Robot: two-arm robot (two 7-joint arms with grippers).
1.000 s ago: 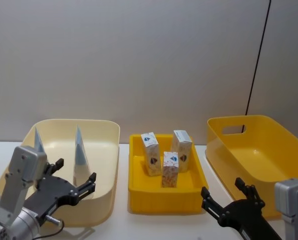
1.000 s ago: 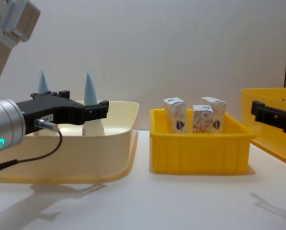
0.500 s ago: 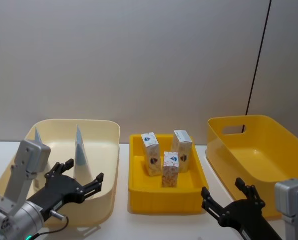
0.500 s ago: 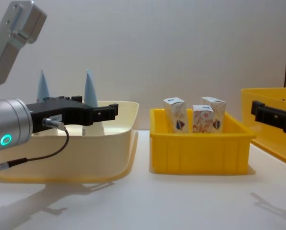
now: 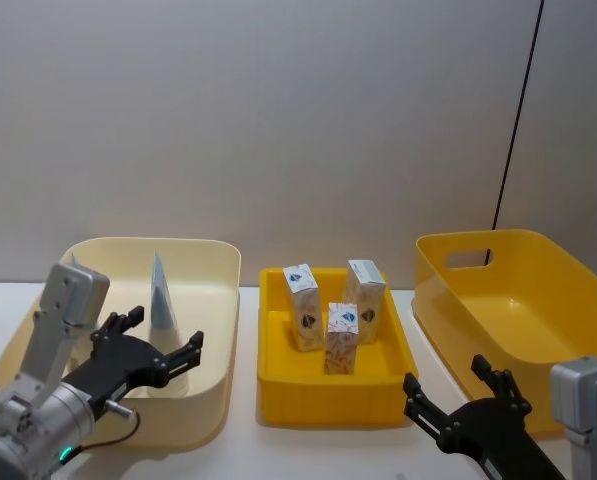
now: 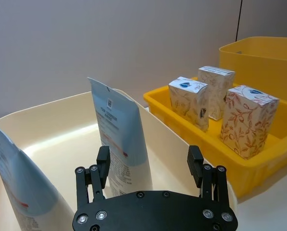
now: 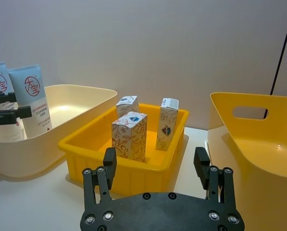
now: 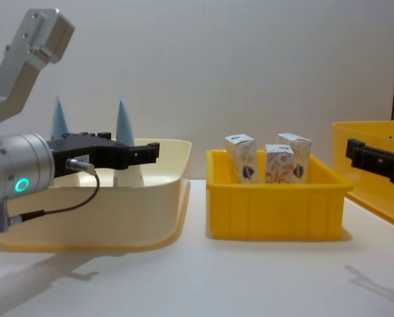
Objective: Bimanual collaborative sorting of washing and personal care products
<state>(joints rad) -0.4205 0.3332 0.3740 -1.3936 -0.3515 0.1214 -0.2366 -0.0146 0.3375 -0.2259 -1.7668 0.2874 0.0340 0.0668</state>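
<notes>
Just ahead of L end effector (image 6: 149, 155): tube (image 6: 118, 127).

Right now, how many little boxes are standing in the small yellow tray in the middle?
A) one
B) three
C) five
B: three cartons stand upright in the small yellow tray, one on the left, one at the back and one in front.

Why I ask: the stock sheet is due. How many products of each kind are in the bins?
Squeeze tubes, in the cream bin: 2
Cartons, in the yellow tray: 3
Total: 5
</notes>
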